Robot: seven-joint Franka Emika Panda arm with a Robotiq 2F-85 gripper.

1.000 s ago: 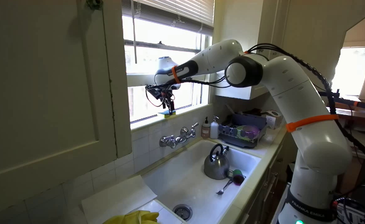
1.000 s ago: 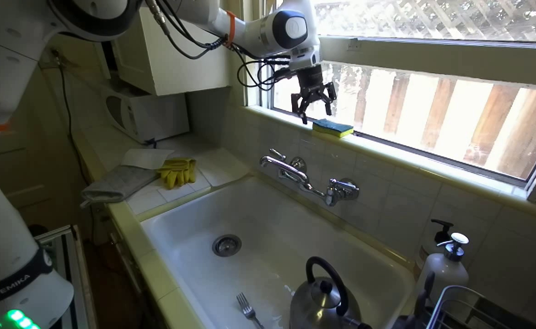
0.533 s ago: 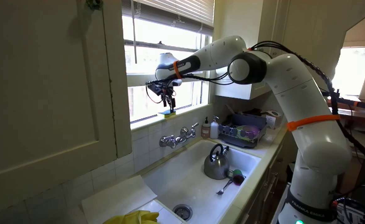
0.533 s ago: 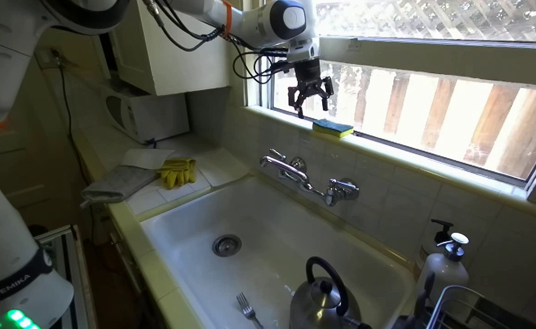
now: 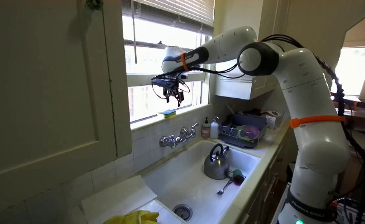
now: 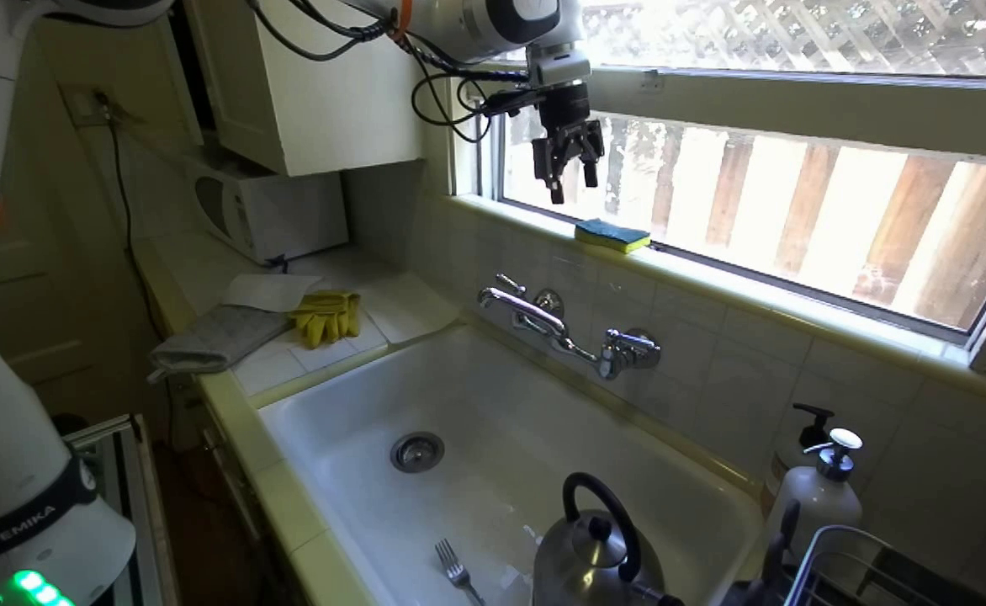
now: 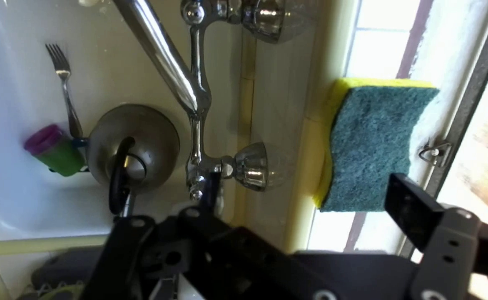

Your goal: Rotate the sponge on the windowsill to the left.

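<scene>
The sponge, blue-green on top and yellow below, lies flat on the windowsill in both exterior views. In the wrist view the sponge is fully visible except where a fingertip overlaps its lower right corner; its long side runs roughly along the sill. My gripper is open and empty, pointing down above the sill, clear of the sponge. In an exterior view the gripper hangs above and left of the sponge. In the wrist view its fingers are wide apart.
The chrome faucet juts from the wall under the sill. The window frame and a latch lie just behind the sponge. The sink holds a kettle, a fork and a cup. Soap bottles and a dish rack stand beside it.
The gripper has risen away from the sponge and turned about its vertical axis. The arm has lifted and drawn back. The sponge shows no clear movement.
</scene>
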